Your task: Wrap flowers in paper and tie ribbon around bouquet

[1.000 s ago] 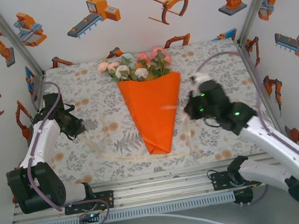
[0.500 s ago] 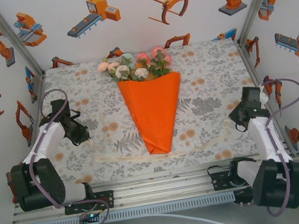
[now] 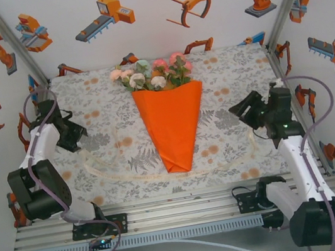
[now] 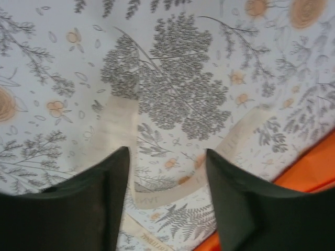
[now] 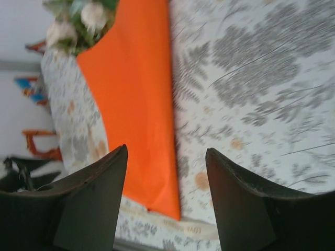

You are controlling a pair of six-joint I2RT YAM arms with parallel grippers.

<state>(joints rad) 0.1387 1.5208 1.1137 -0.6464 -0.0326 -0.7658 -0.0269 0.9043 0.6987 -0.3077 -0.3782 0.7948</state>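
The table (image 3: 229, 71) carries the bouquet (image 3: 172, 121) at centre frame, its orange paper (image 3: 176, 140) narrowing toward the bottom and hiding whatever lies inside. The ribbon (image 3: 117, 171) trails across the lower table by the cone's tip, faint against the print. I cannot tell whether it passes over or under the tip. The flowers (image 3: 153, 73) crowd the cone's top edge. The left gripper (image 3: 69, 131), mid-left, and the right gripper (image 3: 249, 107), mid-right, both stand spread, holding nothing.

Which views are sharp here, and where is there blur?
Top external: evenly lit and sharp, the bouquet crisp. Left wrist: slightly soft, lettering on the ribbon barely legible. Right wrist: motion-smeared, the tablecloth print streaked and the flowers blurred.
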